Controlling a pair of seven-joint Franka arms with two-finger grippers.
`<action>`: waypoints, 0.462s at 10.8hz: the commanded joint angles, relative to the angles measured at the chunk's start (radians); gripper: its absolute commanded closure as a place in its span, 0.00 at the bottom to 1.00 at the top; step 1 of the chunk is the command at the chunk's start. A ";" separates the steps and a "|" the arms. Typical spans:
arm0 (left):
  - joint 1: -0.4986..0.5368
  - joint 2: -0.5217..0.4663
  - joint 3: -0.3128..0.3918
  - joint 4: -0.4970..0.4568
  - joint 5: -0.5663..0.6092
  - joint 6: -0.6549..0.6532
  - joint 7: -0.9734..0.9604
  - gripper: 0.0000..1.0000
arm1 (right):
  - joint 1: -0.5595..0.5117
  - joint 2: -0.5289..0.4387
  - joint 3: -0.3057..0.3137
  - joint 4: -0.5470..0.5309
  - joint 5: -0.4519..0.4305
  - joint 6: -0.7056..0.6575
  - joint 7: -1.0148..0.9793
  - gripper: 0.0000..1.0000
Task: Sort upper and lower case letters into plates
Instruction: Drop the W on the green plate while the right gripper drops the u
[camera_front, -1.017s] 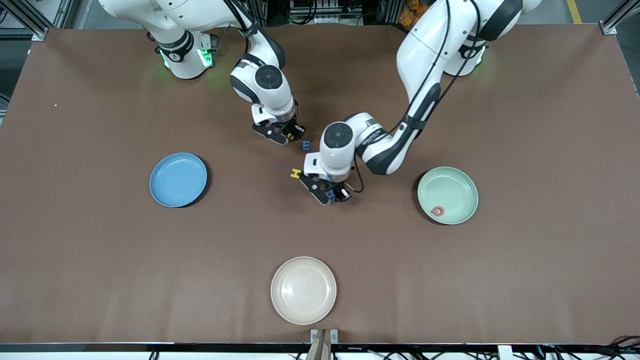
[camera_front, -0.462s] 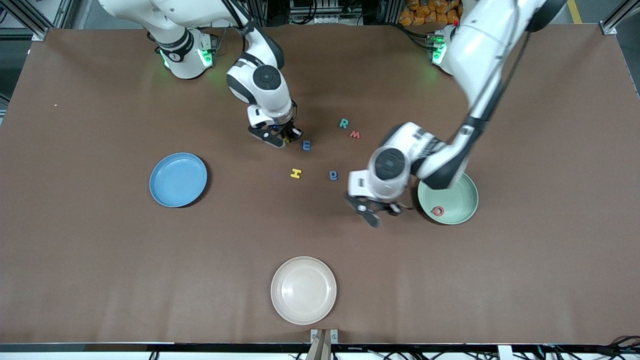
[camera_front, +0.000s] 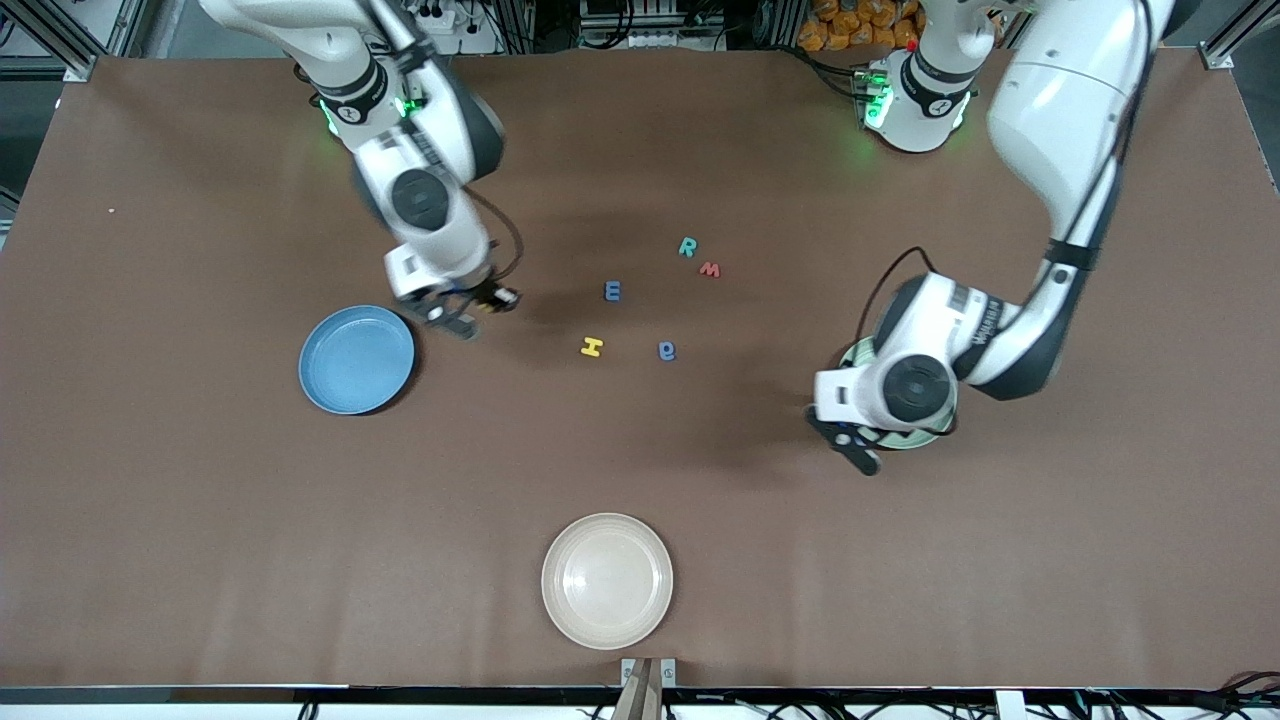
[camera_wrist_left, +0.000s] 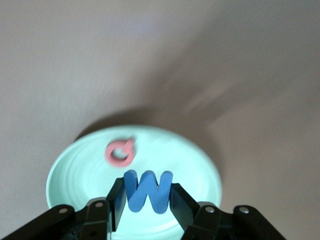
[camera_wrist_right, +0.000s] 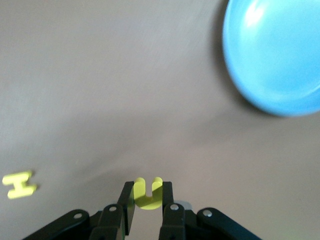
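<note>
A brown table (camera_front: 200, 520) carries 1 cream-white plate (camera_front: 607, 580), round and shallow with a raised rim, lying close to the table edge nearest the front camera, about midway between the 2 ends. Its inside is bare and glossy. A small metal bracket (camera_front: 648, 672) sits at that edge, just beside the plate.

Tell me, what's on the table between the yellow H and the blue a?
Nothing. In the front view the brown table is bare between the yellow H and the blue a. The blue E sits farther from the camera, not between them.
</note>
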 joint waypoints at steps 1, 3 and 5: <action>0.070 -0.031 -0.011 -0.069 -0.043 -0.005 0.023 0.79 | -0.067 -0.004 -0.066 0.048 0.025 -0.054 -0.225 1.00; 0.117 -0.023 -0.012 -0.083 -0.112 -0.005 0.013 0.67 | -0.142 0.007 -0.117 0.052 0.025 -0.063 -0.434 1.00; 0.117 -0.025 -0.012 -0.082 -0.124 -0.005 -0.004 0.00 | -0.169 0.025 -0.160 0.055 0.024 -0.062 -0.557 1.00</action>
